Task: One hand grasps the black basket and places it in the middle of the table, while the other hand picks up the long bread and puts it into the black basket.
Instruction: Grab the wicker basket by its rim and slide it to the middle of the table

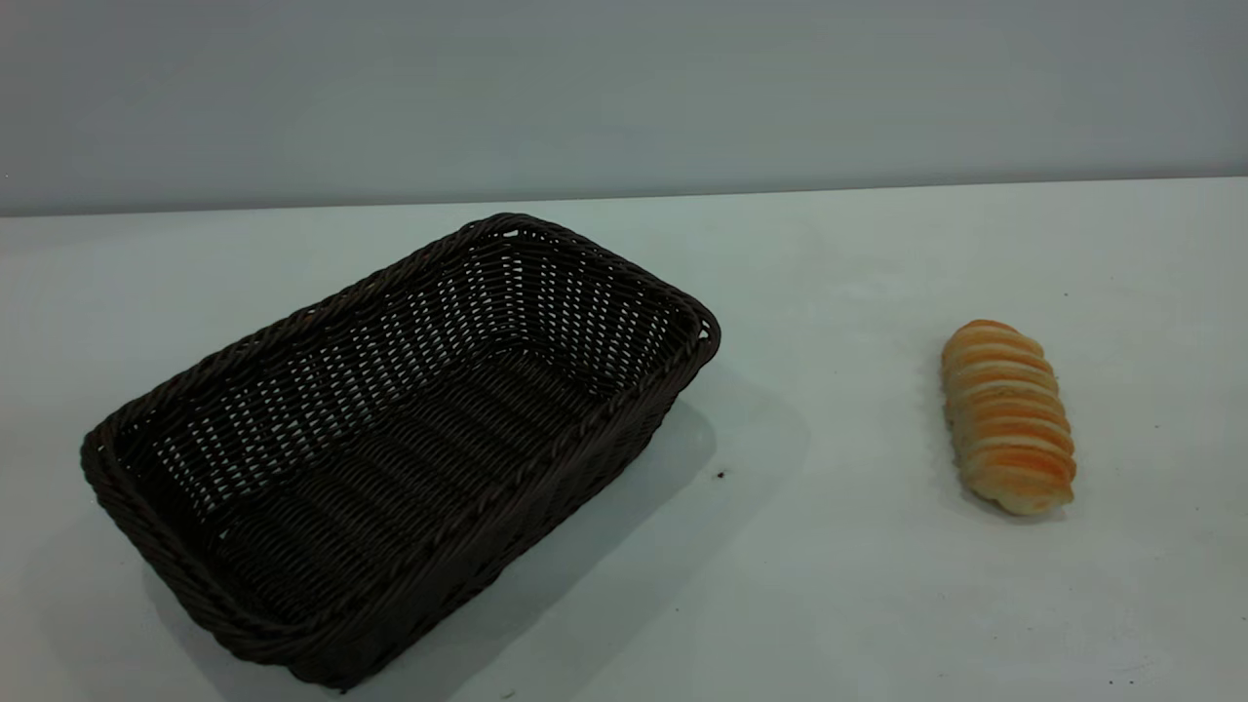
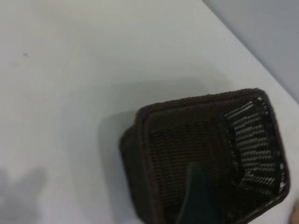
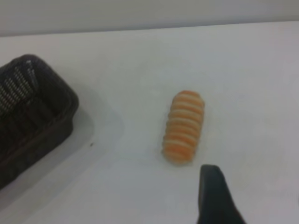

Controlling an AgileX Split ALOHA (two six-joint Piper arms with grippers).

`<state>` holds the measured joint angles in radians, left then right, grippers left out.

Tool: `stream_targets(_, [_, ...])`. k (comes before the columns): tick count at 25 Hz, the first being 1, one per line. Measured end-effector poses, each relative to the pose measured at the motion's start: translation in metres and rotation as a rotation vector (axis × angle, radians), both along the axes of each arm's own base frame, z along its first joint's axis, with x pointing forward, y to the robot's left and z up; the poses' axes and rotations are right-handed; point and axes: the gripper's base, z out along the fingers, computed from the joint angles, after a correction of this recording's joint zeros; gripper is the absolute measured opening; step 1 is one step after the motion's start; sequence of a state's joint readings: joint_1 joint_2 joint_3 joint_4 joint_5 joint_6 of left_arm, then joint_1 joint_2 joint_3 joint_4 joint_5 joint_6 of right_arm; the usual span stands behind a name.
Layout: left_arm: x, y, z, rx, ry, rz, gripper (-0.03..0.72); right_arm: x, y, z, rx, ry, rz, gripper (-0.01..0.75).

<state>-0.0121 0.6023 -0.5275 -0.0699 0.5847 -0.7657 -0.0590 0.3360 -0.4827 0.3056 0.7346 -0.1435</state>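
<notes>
From the exterior camera I see neither arm, only the large rectangular dark brown-black woven wicker basket [image 1: 400, 448] sitting skewed on the left part of the wide white matte tabletop [image 1: 829, 585], and well apart from it on the right the small elongated golden-orange bread loaf with pale crosswise ridges [image 1: 1007, 416], lying flat with its length running roughly toward and away from the camera. The basket has nothing in it, and a few tiny dark specks dot the tabletop near its right corner. My left wrist camera gives me what the exterior view does not: one dark finger of the left gripper [image 2: 198, 196] high up and well short of the basket, only overlapping its woven floor [image 2: 177, 149] in view, with the braided rim and one openwork end wall visible around it; only that one finger shows, so I cannot tell how wide the fingers stand, and I see nothing in their hold. My right wrist camera looks down on the bread [image 3: 183, 126] with a corner of the basket [image 3: 51, 116] off to one side, and a single dark finger of the right gripper [image 3: 215, 196] high above the table and well away from the loaf, not touching it; again I cannot tell the opening. Behind the tabletop stands a plain grey wall [image 1: 624, 88].
</notes>
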Motion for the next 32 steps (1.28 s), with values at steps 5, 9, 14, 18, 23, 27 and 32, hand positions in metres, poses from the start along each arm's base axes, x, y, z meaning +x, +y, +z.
stream_targets(5, [0.045, -0.007, -0.026, -0.110, 0.143, 0.015, 0.585, 0.030, -0.004, -0.002, -0.020, 0.023, -0.017, 0.412])
stream_targets(9, [0.069, -0.007, -0.048, -0.109, 0.238, 0.013, 0.585, 0.049, -0.005, -0.012, -0.051, 0.107, 0.009, 0.412])
stream_targets(14, [0.089, -0.007, -0.075, -0.101, 0.332, 0.030, 0.585, 0.061, -0.004, -0.020, -0.044, 0.166, 0.031, 0.412])
stream_targets(18, [0.102, -0.006, -0.099, -0.092, 0.411, 0.037, 0.585, 0.063, -0.003, -0.021, -0.042, 0.173, 0.043, 0.412])
stream_targets(23, [0.113, -0.016, -0.120, -0.061, 0.445, -0.010, 0.585, 0.063, -0.002, -0.021, -0.030, 0.170, 0.048, 0.412])
stream_targets(27, [0.118, -0.030, -0.137, -0.055, 0.481, -0.045, 0.585, 0.063, -0.002, -0.021, -0.032, 0.176, 0.052, 0.412])
stream_targets(32, [0.120, -0.037, -0.150, -0.047, 0.524, -0.063, 0.585, 0.062, -0.002, -0.022, -0.031, 0.181, 0.055, 0.412])
